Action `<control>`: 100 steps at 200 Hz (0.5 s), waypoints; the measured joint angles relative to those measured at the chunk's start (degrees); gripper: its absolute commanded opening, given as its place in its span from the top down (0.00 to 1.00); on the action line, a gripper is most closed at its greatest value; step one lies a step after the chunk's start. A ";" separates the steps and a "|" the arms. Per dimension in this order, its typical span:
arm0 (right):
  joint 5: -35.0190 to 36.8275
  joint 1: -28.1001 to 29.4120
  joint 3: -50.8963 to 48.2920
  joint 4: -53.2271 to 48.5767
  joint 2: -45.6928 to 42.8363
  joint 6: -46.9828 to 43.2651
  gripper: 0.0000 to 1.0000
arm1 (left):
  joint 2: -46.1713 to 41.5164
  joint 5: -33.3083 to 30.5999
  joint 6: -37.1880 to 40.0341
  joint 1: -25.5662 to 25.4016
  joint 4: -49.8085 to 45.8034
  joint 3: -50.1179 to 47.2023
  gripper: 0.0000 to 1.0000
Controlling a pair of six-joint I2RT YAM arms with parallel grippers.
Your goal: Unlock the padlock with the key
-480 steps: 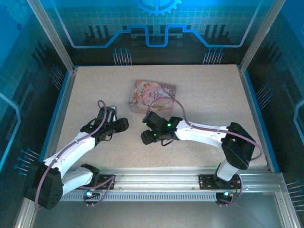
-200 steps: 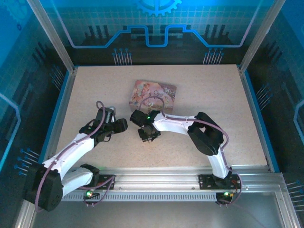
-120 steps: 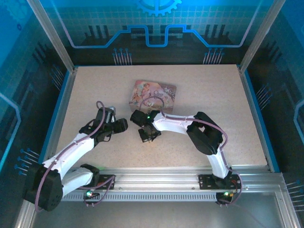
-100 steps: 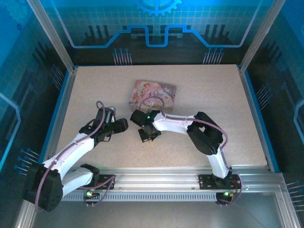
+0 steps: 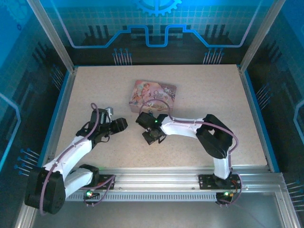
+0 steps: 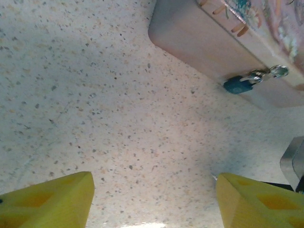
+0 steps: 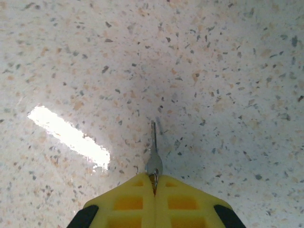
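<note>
Where it hangs low against the side wall of the pink tin (image 6: 204,42), the padlock (image 6: 236,84) lies along that wall, blue body left, shackle right. Key (image 7: 153,145): pinched by its head in the right gripper (image 7: 154,180), jaws clamped, blade pointing straight ahead over bare tabletop (image 7: 228,71). Left gripper (image 6: 154,180): jaws wide apart, grasping nothing; the padlock lies ahead, to its right.

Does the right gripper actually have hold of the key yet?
Holding it. Right wrist view: the right gripper is clamped on the key at its head, blade sticking out ahead.
</note>
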 measured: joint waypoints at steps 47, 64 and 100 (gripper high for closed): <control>-0.11 -0.28 -4.59 6.08 -6.29 -5.95 1.00 | -1.38 8.15 -4.42 1.68 6.47 -2.10 0.38; -0.31 -0.85 -5.03 7.69 -7.21 -6.93 1.00 | -0.87 10.32 -6.75 1.73 10.34 -3.21 0.41; -0.87 -1.66 -7.26 10.97 -8.22 -7.30 1.00 | 1.66 13.60 -12.94 1.75 19.98 -8.50 0.49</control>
